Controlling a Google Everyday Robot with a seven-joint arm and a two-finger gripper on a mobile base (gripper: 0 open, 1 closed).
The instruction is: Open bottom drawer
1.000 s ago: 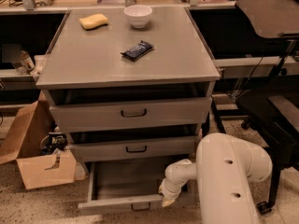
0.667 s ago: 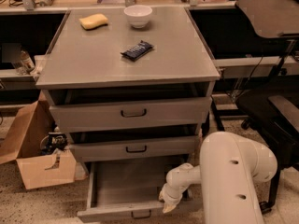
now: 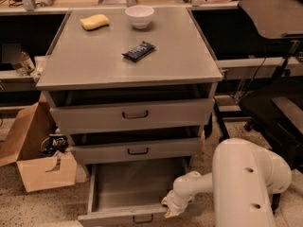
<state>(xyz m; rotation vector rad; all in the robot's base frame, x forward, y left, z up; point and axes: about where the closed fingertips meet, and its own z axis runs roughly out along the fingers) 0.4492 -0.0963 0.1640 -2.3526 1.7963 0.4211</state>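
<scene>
The bottom drawer [image 3: 128,186] of the grey metal cabinet stands pulled far out, its shallow grey tray showing and its front panel with the small black loop handle [image 3: 142,218] at the bottom edge of the view. My gripper [image 3: 169,209] is at the end of the white arm, low at the right end of the drawer's front panel, to the right of the handle. The top drawer [image 3: 132,113] and the middle drawer [image 3: 136,150] are a little ajar above it.
On the cabinet top lie a white bowl [image 3: 139,16], a yellow sponge [image 3: 94,21] and a dark snack bar [image 3: 138,50]. An open cardboard box [image 3: 40,162] stands on the floor at the left. A black chair [image 3: 279,103] is at the right.
The bottom drawer has slid further out toward the camera. My arm and gripper have drawn back with its front panel.
</scene>
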